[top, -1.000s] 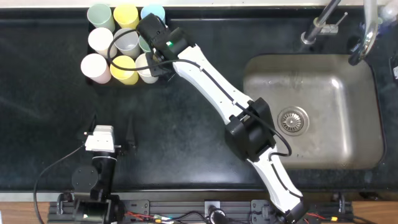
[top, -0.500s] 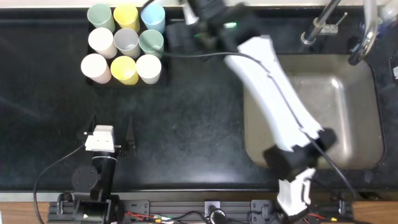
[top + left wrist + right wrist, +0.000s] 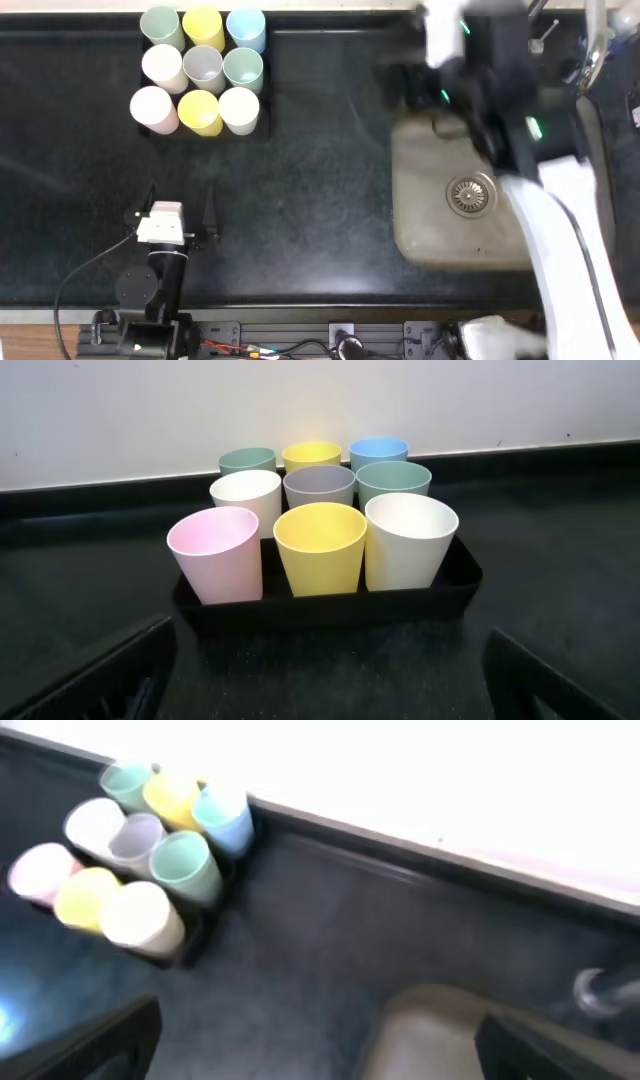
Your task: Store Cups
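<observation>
Nine cups [image 3: 318, 545] stand upright in the tray [image 3: 455, 582], every slot filled. Left tool [image 3: 180, 203]: fingers apart, empty, well back from the tray on the table. Right tool [image 3: 320, 1030]: apart, empty, well clear of the tray. Storing looks done; probably only parking the arms remains.

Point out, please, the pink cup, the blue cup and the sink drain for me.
pink cup [image 3: 215, 565], left wrist view, on its outer wall.
blue cup [image 3: 378, 450], left wrist view, inside its open mouth.
sink drain [image 3: 471, 194], top view, on the strainer's centre.
</observation>
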Motion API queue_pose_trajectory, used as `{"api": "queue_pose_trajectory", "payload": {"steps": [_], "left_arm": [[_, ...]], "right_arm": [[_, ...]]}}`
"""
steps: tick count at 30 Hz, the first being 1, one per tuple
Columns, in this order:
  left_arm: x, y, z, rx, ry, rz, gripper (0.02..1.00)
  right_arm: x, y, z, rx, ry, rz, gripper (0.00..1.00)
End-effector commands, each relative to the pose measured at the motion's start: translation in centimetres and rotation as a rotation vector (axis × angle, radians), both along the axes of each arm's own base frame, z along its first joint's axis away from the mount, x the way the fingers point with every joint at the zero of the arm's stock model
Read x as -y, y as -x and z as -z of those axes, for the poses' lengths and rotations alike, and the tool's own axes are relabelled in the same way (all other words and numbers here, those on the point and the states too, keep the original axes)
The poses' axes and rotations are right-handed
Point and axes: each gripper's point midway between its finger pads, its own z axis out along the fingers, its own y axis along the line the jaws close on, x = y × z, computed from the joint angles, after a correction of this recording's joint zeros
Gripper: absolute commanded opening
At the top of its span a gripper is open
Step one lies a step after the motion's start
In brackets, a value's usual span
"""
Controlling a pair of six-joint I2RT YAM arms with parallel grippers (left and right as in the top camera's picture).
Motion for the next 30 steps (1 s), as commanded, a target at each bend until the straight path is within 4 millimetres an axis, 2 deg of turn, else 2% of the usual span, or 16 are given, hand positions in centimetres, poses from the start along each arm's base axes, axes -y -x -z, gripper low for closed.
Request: {"api": "queue_pose_trajectory", "payload": {"steps": [1, 7, 13, 19, 30], "left_arm": [[-0.2, 0.0, -0.1, 0.005, 0.007, -0.011, 0.998], [-0.2, 0.0, -0.1, 0.004, 0.007, -0.011, 1.000], [-0.2, 0.0, -0.1, 0.004, 0.007, -0.011, 1.000], [-0.2, 0.0, -0.1, 0.004, 0.007, -0.011, 0.998], [-0.2, 0.0, -0.1, 0.005, 0.007, -0.011, 1.000]], "right_arm": [[1.1, 4.3, -0.7, 0.128, -0.029, -0.025, 0.998], [2.8, 8.0, 2.6, 0.193, -0.112, -0.034, 0.998], [5.3, 9.9, 4.6, 0.295, -0.168, 0.050, 0.998], [5.3, 10.7, 5.2, 0.388, -0.221, 0.058, 0.996], [5.8, 12.1, 9.2, 0.613, -0.241, 0.076, 0.998]]}}
